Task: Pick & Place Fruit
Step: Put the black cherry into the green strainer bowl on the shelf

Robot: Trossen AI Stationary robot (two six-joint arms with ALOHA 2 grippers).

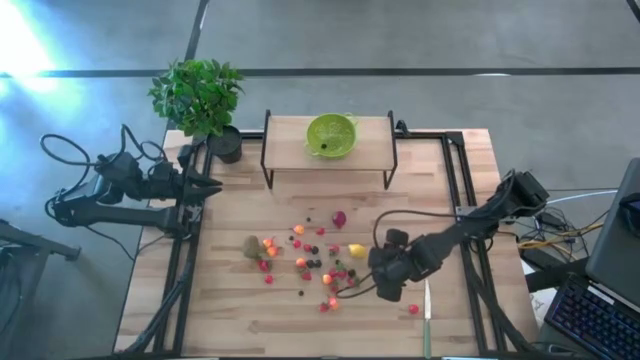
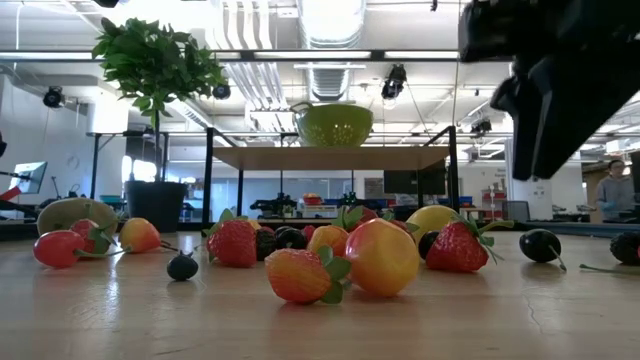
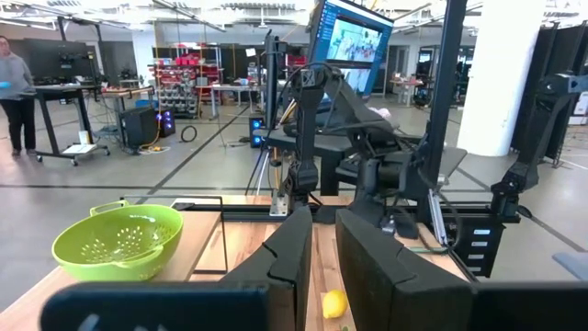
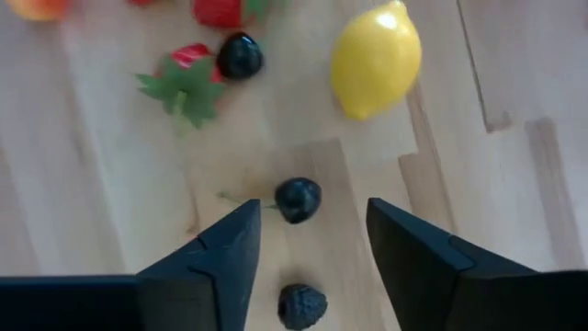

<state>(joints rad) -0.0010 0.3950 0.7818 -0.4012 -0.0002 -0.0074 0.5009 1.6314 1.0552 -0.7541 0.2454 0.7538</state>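
Fruit: small plastic toy pieces (image 1: 310, 262) scattered mid-worktop, one dark piece visibly in the lime-green colander bowl (image 1: 331, 134). Right tool (image 4: 308, 241) open over a dark berry (image 4: 299, 199); left tool (image 3: 320, 267) slightly open, idle at the left edge.

No text, label, brand, number or sign can be read in any of the views. The large lit monitor (image 3: 354, 41), which stands in the room behind the lime-green round colander (image 3: 119, 241) in the left wrist view, shows a bright picture, but nothing on it can be made out as writing. The shelves and equipment farther back in that room are too small and blurred for any lettering to be told. The pale wooden desk (image 1: 250, 310), the toy fruit scattered on it and the dark robot arms carry no markings that show.
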